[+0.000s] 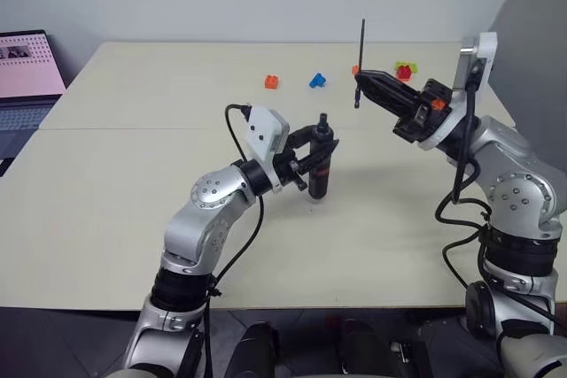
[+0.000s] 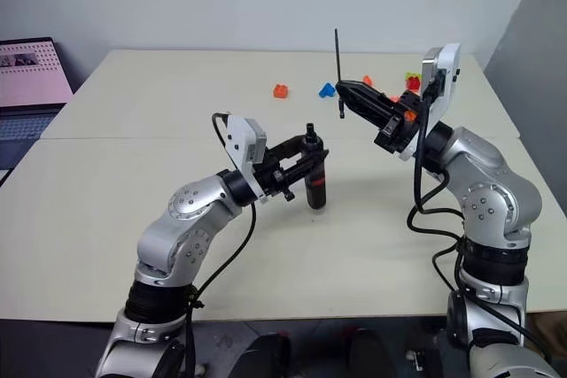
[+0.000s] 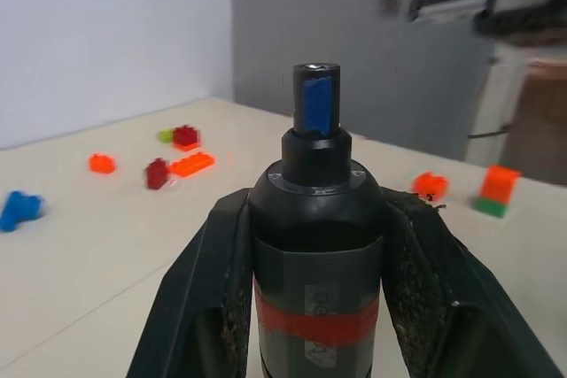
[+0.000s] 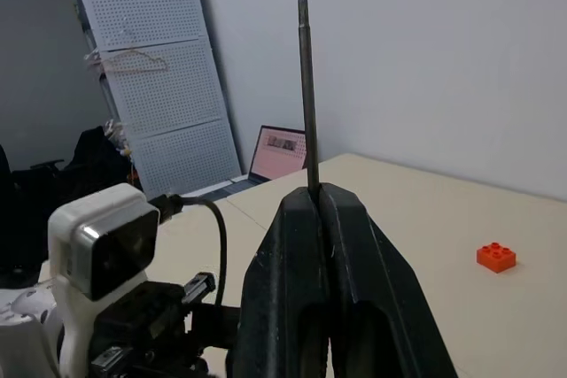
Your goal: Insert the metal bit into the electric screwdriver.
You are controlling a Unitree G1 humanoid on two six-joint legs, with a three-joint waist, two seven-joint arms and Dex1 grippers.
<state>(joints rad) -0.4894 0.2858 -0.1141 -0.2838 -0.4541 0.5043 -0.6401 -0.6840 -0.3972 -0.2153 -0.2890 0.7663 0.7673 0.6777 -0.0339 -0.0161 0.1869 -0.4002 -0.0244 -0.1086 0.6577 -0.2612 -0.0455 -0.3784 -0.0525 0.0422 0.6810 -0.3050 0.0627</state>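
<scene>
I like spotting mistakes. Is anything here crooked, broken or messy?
Nothing looks broken or spilled. The thin grey metal bit stands upright in the right gripper, the black electric screwdriver with a red band upright in the left gripper. Small toy bricks lie scattered behind them.

Two grippers are up over one table (image 1: 133, 219): the left gripper (image 1: 321, 158) clamps the one electric screwdriver (image 1: 321, 170), and the right gripper (image 1: 359, 79) pinches the one metal bit (image 1: 361, 50). One laptop (image 1: 27, 86) sits off the table's left edge. Toy bricks lie on the far side: one orange brick (image 1: 272, 82), one blue brick (image 1: 317, 81) and a small mixed cluster (image 1: 405, 70) too bunched to count
</scene>
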